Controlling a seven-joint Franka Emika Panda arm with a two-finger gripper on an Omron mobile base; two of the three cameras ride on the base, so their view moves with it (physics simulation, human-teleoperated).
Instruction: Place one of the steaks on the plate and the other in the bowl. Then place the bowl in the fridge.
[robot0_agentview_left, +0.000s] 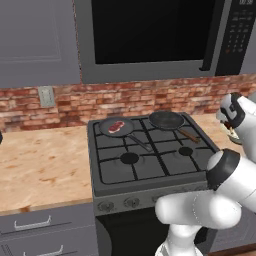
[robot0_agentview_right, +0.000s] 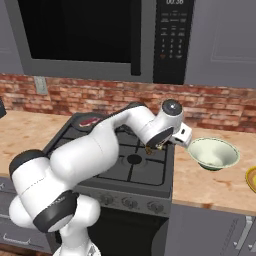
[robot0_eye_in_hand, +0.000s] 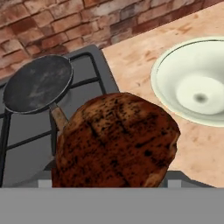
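Gripping the darker brown-red steak (robot0_eye_in_hand: 116, 140) between widely spread fingers: gripper (robot0_agentview_right: 159, 146), above the stove's (robot0_agentview_left: 150, 165) right edge, steak close against the hand camera. Just beyond, to the right on the wooden counter (robot0_agentview_right: 210, 182): pale bowl (robot0_agentview_right: 212, 152), upright; plate's (robot0_agentview_right: 251, 179) yellow edge right of the bowl. Farther back: empty dark pan (robot0_agentview_left: 166, 120) on the rear right burner, second pan (robot0_agentview_left: 117, 127) with the red marbled steak (robot0_agentview_left: 116, 126) rear left, brick wall (robot0_agentview_left: 125, 100), black microwave (robot0_agentview_left: 150, 35) above.

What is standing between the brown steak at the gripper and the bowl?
Nothing visible. In the hand view the brown steak sits over the stove edge, and only bare counter lies between it and the empty bowl.
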